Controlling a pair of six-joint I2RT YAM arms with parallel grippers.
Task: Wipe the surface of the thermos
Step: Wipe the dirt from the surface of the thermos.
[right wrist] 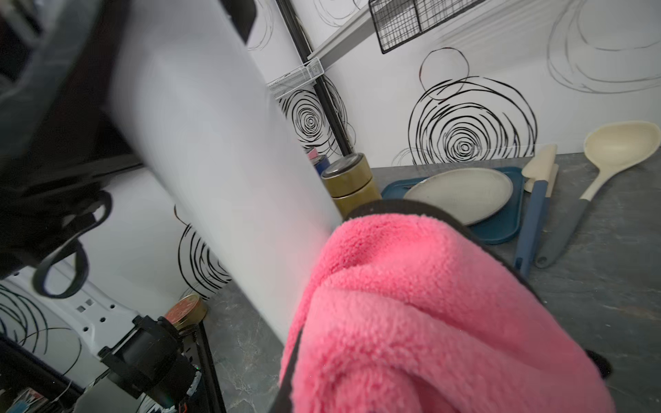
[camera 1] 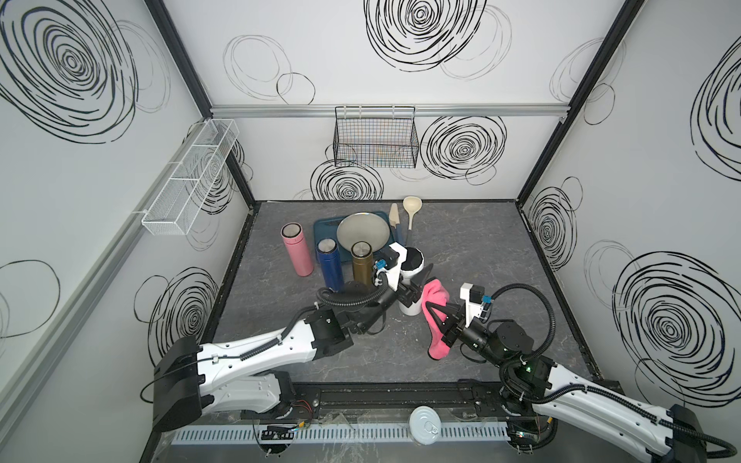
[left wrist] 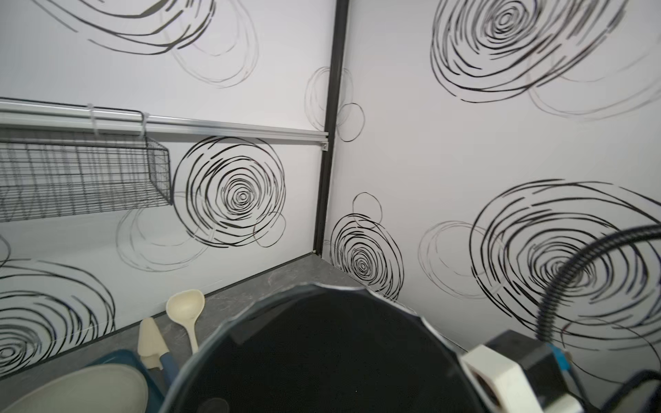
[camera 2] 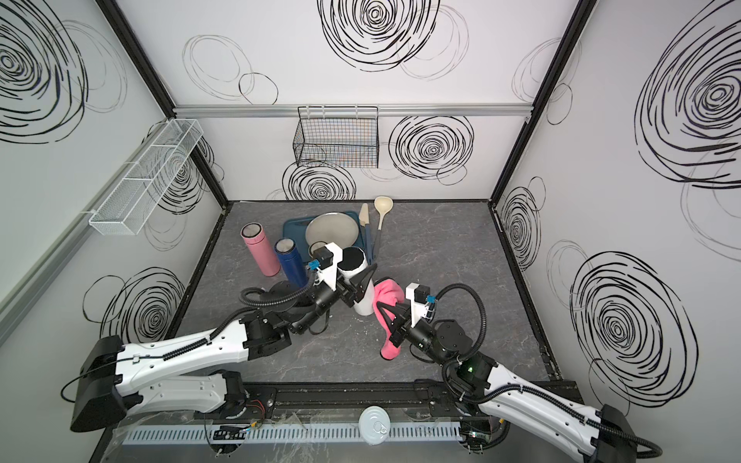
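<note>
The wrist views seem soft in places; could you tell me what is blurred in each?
Right wrist view: the white thermos is smeared soft, while the pink cloth shows crisp fibres. Left wrist view: the thermos's black lid is a nearly featureless dark mass; the wall swirls look slightly soft.

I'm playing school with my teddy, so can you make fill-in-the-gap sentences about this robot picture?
The left arm's fingers grip the tall ____ thermos.
The right arm's fingers press a fluffy ____ cloth against it.
The round grey plate lies on a dark ____ tray.
Missing words: white, pink, blue.
</note>
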